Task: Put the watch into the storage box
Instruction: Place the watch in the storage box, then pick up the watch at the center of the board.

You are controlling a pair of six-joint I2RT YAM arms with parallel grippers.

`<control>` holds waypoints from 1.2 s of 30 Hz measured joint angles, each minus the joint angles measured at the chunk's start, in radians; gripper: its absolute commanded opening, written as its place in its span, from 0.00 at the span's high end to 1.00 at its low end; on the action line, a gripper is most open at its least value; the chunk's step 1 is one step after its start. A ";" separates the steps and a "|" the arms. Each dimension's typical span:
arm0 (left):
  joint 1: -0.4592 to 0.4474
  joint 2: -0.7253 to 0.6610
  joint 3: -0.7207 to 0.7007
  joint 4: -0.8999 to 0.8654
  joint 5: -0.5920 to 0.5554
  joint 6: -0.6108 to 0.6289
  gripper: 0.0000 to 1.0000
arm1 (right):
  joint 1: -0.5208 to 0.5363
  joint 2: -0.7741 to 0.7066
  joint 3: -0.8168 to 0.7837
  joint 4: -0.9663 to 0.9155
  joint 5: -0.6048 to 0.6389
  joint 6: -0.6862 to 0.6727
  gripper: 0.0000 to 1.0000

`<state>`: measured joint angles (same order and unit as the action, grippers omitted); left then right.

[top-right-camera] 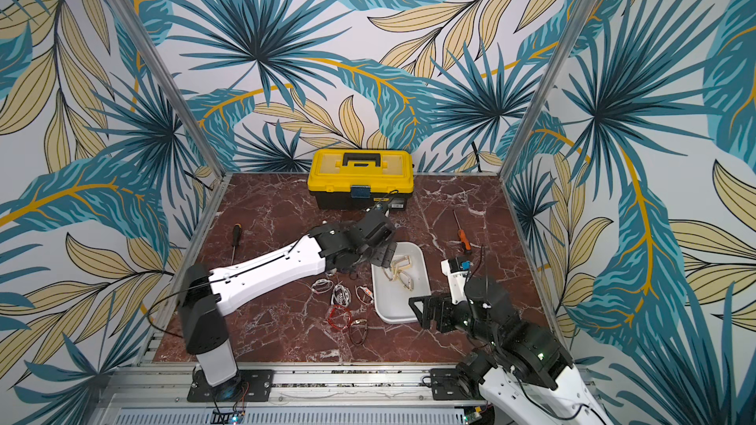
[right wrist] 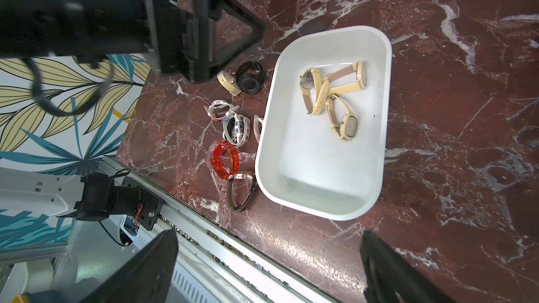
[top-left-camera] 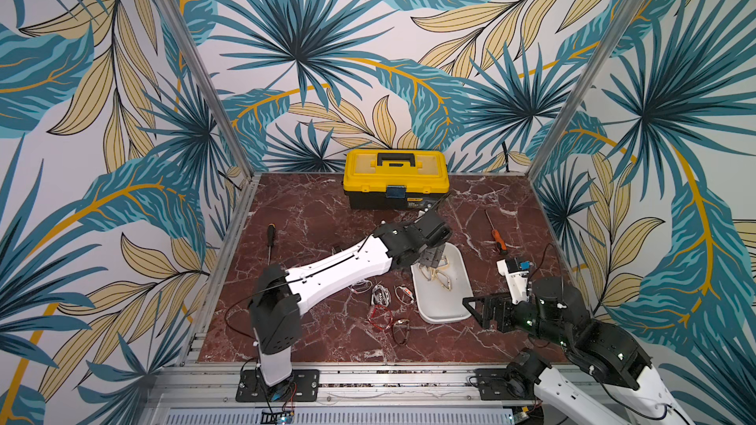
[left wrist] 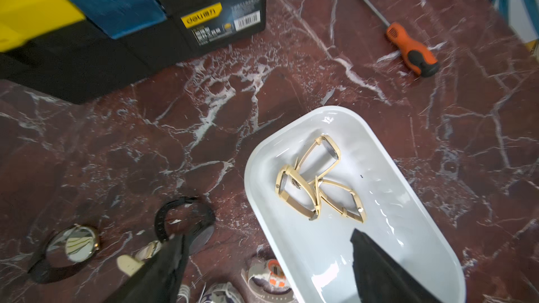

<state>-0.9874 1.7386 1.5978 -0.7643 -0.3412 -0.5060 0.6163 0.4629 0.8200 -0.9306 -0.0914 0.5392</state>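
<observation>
The storage box (top-left-camera: 450, 300) (top-right-camera: 399, 304) is a white shallow tray on the marble table. Three beige watches (left wrist: 315, 188) (right wrist: 329, 94) lie tangled in its far half. My left gripper (left wrist: 262, 243) (top-left-camera: 433, 257) hovers open over the box's far left edge, with nothing between its fingers. Several more watches lie on the table left of the box: a black one (left wrist: 186, 222) (right wrist: 248, 78), a white patterned one (right wrist: 236, 128), a red one (right wrist: 224, 158) and a brown one (right wrist: 242, 193). My right gripper (right wrist: 269, 237) (top-left-camera: 476, 312) stands open and empty at the box's near right corner.
A yellow-lidded black toolbox (top-left-camera: 394, 177) stands at the back. An orange screwdriver (top-left-camera: 497, 235) lies right of the box and a black screwdriver (top-left-camera: 271, 239) at the far left. A white camera mount is fixed on my right arm's wrist.
</observation>
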 measured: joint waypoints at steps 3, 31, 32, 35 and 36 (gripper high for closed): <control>0.000 -0.171 -0.162 0.044 0.006 -0.031 0.00 | 0.000 0.009 -0.021 0.031 -0.033 0.011 0.00; -0.057 -1.327 -1.012 0.185 0.206 -0.194 0.00 | 0.036 1.175 0.459 0.533 -0.512 -0.085 0.03; -0.066 -1.323 -1.012 0.160 0.187 -0.195 0.00 | 0.032 1.224 0.497 0.530 -0.527 -0.095 0.03; -0.090 -1.315 -1.011 0.076 0.103 -0.206 0.00 | 0.016 1.347 0.587 0.507 -0.553 -0.122 0.04; -0.097 -1.311 -1.010 0.048 0.074 -0.209 0.00 | 0.011 1.379 0.609 0.494 -0.558 -0.132 0.04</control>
<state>-1.0847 0.4274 0.5877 -0.7166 -0.2676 -0.7155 0.6277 1.8423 1.4292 -0.4362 -0.6495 0.4076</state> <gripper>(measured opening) 0.999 0.964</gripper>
